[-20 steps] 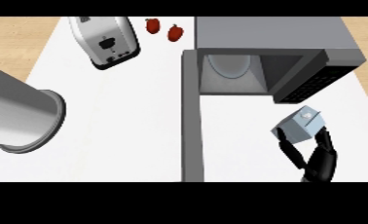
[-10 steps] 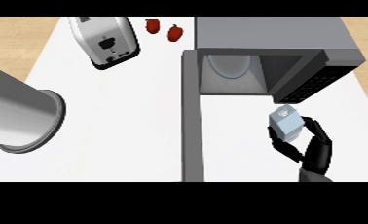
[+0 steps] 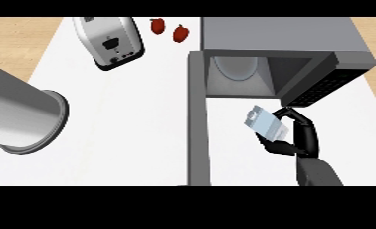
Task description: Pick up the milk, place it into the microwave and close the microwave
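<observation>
The milk carton (image 3: pixel 264 123), pale blue and white, is held in the air just in front of the microwave's open mouth. My right hand (image 3: pixel 297 136) is shut on it, fingers and thumb curled round its right side. The grey microwave (image 3: pixel 283 39) stands at the upper right with its cavity (image 3: pixel 238 76) open toward me and a round glass plate inside. Its door (image 3: pixel 197 118) hangs open as a long grey slab down the middle of the view. My left hand does not show.
A silver toaster (image 3: pixel 110 41) lies at the upper left, with two red peppers (image 3: pixel 169 29) to the right of it. A large steel pot (image 3: pixel 26 116) sits at the left edge. The microwave's dark control panel (image 3: pixel 323 86) is right of the cavity.
My right hand has carried the milk carton leftward and up toward the microwave's opening. Nothing else has moved.
</observation>
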`<state>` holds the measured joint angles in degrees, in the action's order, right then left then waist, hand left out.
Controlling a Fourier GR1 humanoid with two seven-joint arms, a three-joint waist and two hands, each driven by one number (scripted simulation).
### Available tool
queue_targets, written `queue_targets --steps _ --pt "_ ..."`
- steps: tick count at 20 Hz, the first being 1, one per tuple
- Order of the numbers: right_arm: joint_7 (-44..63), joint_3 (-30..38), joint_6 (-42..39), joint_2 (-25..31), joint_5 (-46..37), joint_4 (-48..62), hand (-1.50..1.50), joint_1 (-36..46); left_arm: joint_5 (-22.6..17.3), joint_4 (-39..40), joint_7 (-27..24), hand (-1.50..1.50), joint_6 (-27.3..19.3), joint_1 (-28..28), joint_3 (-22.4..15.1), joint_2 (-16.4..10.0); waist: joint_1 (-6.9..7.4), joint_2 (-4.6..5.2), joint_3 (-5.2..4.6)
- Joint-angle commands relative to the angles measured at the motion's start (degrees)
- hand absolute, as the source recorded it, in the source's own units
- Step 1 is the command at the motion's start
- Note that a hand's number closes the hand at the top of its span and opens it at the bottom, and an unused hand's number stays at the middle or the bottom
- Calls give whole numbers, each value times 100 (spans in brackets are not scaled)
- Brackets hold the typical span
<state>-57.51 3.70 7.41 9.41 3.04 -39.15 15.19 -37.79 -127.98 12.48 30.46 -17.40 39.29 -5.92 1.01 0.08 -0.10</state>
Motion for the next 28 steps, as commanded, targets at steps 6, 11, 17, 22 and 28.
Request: queue_targets --steps 6,11,17,22,28 --pt "1091 -655 -715 -198 -36 -1380 150 54 -656 282 85 -150 203 -171 525 -386 -78 -32 4" --pt "1459 -758 -245 -369 -309 -1935 150 -90 -791 -280 437 -150 39 -402 519 -108 -52 -17 10" --pt "2715 -735 215 -420 -535 -2454 150 597 -267 504 -79 -150 472 -30 567 -107 -59 -11 8" --pt "2810 -613 843 -633 -977 -1581 150 1550 -576 394 194 -150 296 19 558 -268 -4 2 11" --pt "3296 -529 1369 -610 -1538 -452 150 2692 -196 861 -72 -150 554 168 590 -250 28 18 10"
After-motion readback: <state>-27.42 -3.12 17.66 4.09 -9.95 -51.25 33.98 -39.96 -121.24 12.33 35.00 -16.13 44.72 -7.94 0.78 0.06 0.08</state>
